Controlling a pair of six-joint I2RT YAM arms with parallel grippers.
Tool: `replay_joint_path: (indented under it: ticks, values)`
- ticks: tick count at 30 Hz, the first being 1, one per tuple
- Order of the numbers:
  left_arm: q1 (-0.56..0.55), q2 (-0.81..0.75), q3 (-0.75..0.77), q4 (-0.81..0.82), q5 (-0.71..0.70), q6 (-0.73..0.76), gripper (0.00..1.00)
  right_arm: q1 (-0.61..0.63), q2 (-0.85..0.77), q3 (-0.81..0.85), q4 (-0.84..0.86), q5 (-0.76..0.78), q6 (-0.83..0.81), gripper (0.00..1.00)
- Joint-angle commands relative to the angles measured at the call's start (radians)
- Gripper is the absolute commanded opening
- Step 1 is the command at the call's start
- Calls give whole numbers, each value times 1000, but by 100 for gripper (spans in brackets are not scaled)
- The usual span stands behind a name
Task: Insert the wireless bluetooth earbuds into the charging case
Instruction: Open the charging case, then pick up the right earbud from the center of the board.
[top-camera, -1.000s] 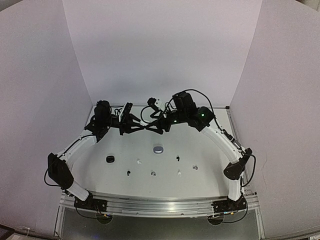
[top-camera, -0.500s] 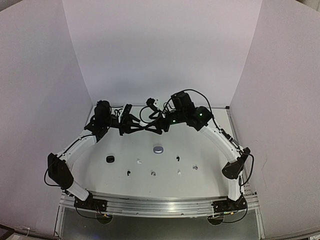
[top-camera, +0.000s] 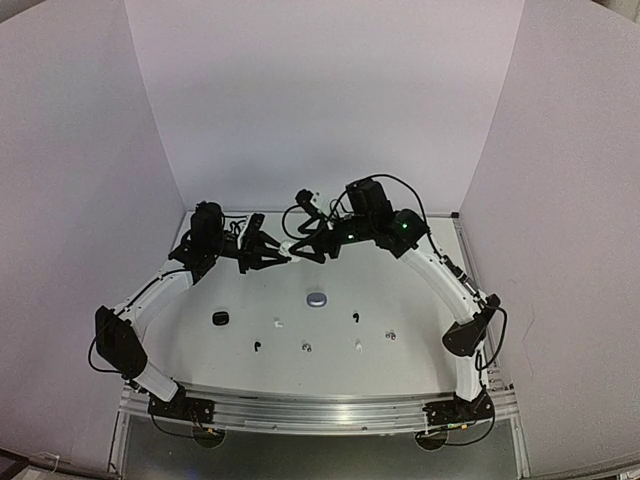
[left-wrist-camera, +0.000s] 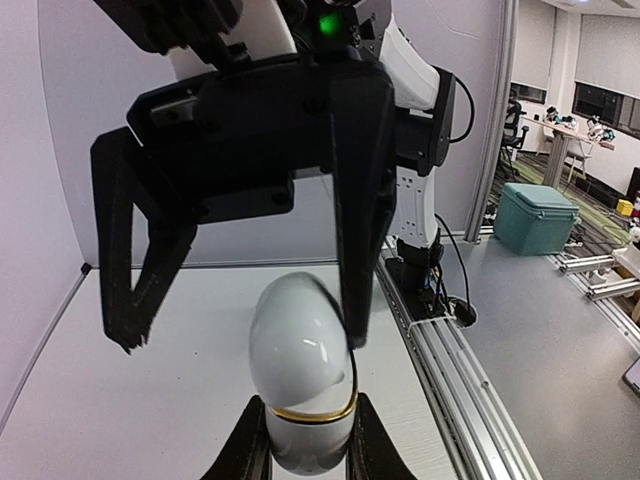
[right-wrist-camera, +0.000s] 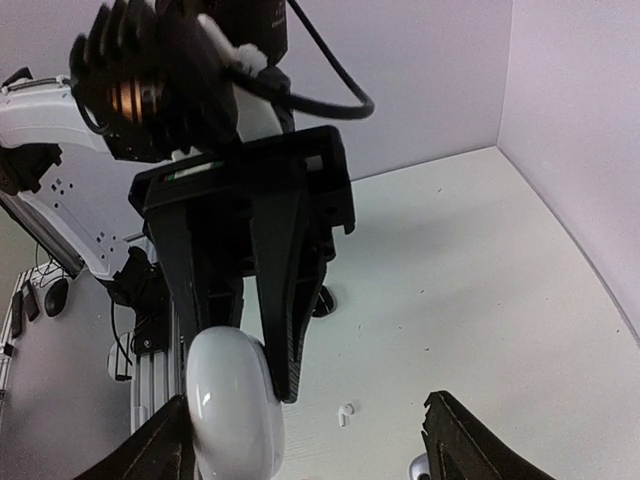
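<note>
Over the table's (top-camera: 420, 300) far half, mid-air:
left gripper (left-wrist-camera: 308, 450) clamps a white charging case (left-wrist-camera: 300, 345); right gripper (left-wrist-camera: 240, 332) gapes wide around it.

The scene is lit brightly and evenly from overhead. In the top view the walls are washed to a pale lilac, and only soft, short shadows are thrown below the arms. In the left wrist view, small sharp highlights are reflected on the glossy white case (left-wrist-camera: 300, 345) gripped by the left gripper (left-wrist-camera: 308, 420). The black right gripper (left-wrist-camera: 240, 338) just beyond is reduced to a near-silhouette against the bright wall. Above it, a green indicator light (left-wrist-camera: 328, 22) is blown out. Verticals to the right of the fingers are tilted by the wide lens. In the right wrist view the case, close to the lens, is rendered slightly soft.
</note>
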Motion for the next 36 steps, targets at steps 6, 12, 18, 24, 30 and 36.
replay_joint_path:
  ticks: [6,12,18,24,30,36]
  values:
    - [-3,-58,4,-44,31,57,0,-64,33,66,65,24,62,75]
    - [-3,-64,-25,55,25,-109,0,-74,28,61,68,83,81,75]
    - [15,-98,-95,188,-73,-289,0,-119,-19,67,83,54,251,78]
    - [25,-154,-173,238,-207,-349,0,-172,-157,-138,89,227,466,84]
    - [33,-213,-268,270,-347,-370,0,-184,-279,-523,-41,503,606,85]
    - [36,-269,-391,349,-423,-393,0,-149,-188,-659,-260,513,576,73]
